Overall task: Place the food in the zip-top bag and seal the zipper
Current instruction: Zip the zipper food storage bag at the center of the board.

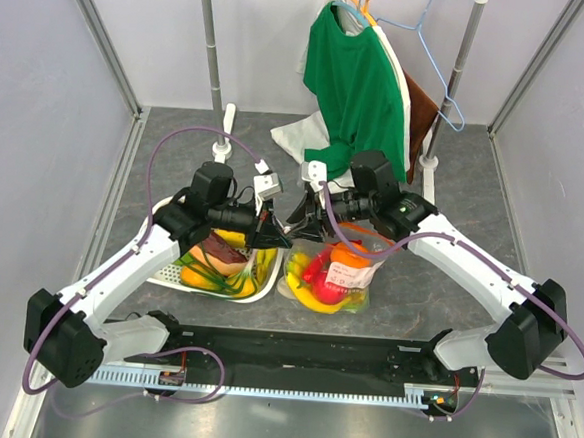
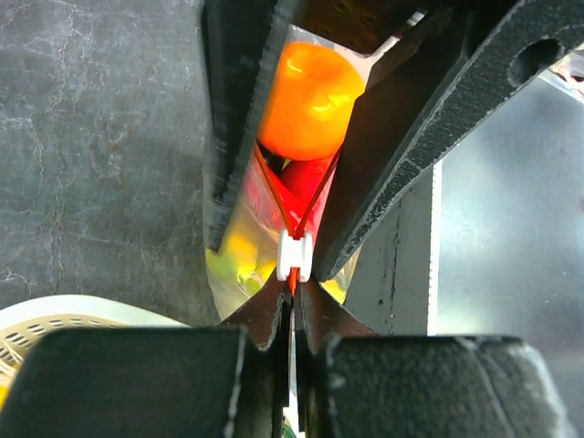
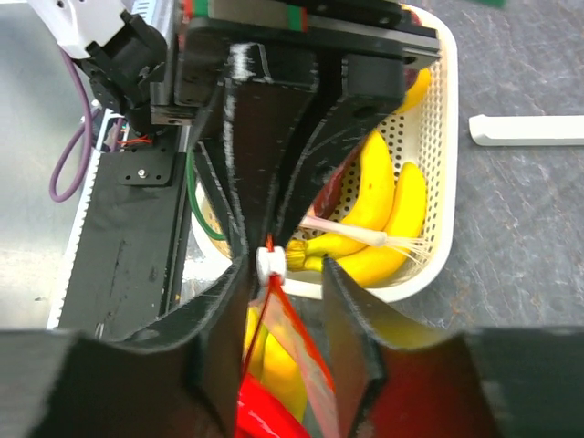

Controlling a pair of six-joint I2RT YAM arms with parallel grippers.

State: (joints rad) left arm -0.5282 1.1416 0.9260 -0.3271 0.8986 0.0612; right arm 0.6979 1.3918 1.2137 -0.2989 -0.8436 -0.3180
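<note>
The clear zip-top bag [image 1: 353,275] lies mid-table holding an orange [image 2: 310,91], a red piece [image 1: 314,269] and a yellow banana [image 1: 318,301]. My left gripper [image 2: 294,297] is shut on the end of the orange-red zipper [image 2: 322,190], just behind its white slider [image 2: 295,255]. My right gripper [image 3: 285,274] faces it and is open, its fingers straddling the bag's mouth with the slider [image 3: 271,263] by its left finger. Past the slider the zipper [image 3: 297,319] splits into an open V. In the top view both grippers, left [image 1: 273,240] and right [image 1: 305,223], meet at the bag's far-left corner.
A white lattice basket [image 1: 259,287] left of the bag holds bananas [image 3: 383,210] and a dark red-brown piece [image 1: 225,255]. A clothes rack with a green shirt [image 1: 357,83] stands behind, with white cloth [image 1: 296,139] at its foot. A black rail [image 1: 302,355] runs along the near edge.
</note>
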